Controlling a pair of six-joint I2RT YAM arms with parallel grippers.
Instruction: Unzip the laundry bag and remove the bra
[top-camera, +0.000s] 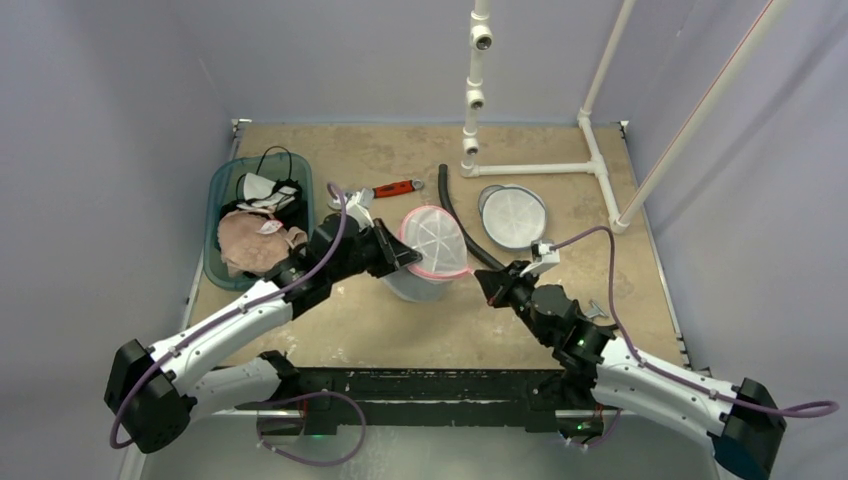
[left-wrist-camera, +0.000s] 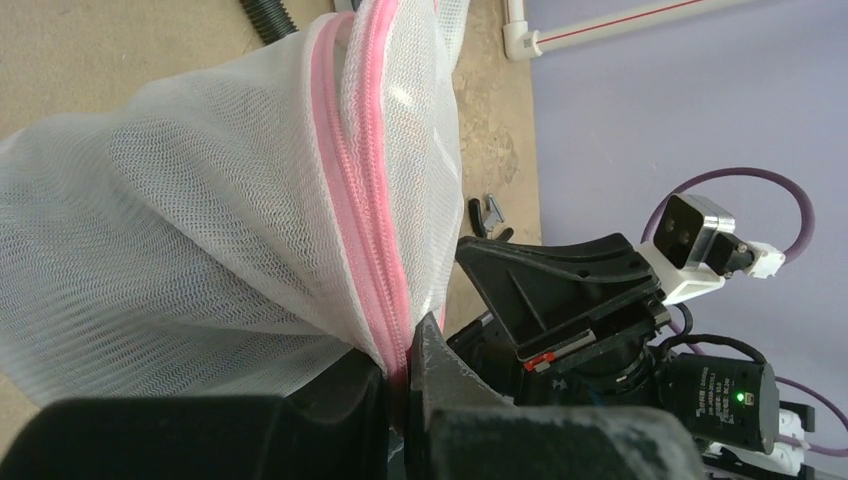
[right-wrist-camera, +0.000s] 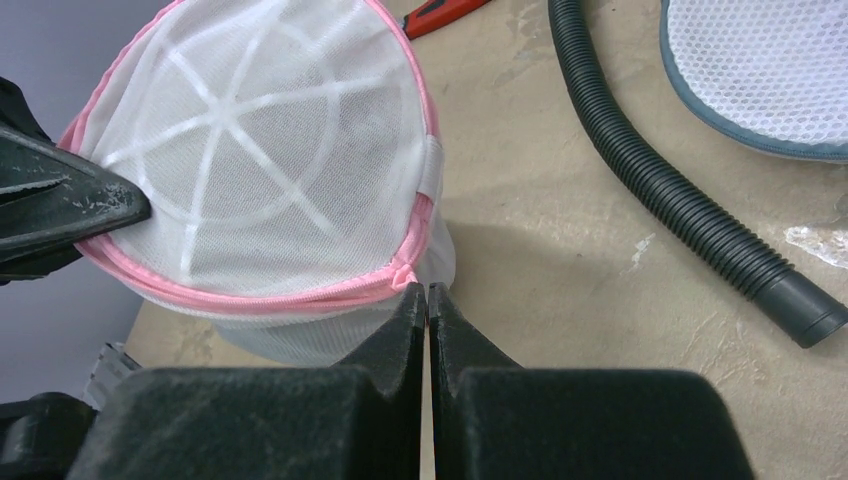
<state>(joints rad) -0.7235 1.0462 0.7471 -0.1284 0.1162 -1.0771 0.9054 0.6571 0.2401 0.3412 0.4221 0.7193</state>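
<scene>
Top external: laundry bag (top-camera: 435, 240) stands mid-worktop (top-camera: 400, 330), round pink-rimmed face tipped up, both arms converging on it.

Left claw (left-wrist-camera: 408, 345): clamped on the bag's pink zipper (right-wrist-camera: 300, 295) seam on the bag's left side, mesh bunched up from the pinch. Looks like the anchor hold.

Right claw (right-wrist-camera: 428, 295): fingers pressed together, tips right against the zipper on the bag's near-right edge, beside a small bump that may be the slider. Can't tell if a pull tab is pinched between them or if they only touch the seam.

Progress, my read: early. Zipper reads partly open in the left wrist view, its two pink edges parted above the left claw. Bra: not discernible through the mesh, so presumably inside, can't confirm. Left to do: get the slider, run it further round the rim against the left-side hold, open the face, reach in, pull the bra out.

Around the bag: black corrugated hose (right-wrist-camera: 660, 180) just to its right, grey-rimmed mesh bag (right-wrist-camera: 760, 70) beyond the hose, red-handled tool (top-camera: 395, 188) behind the bag, teal bin (top-camera: 215, 190) of garments well off to its left.
</scene>
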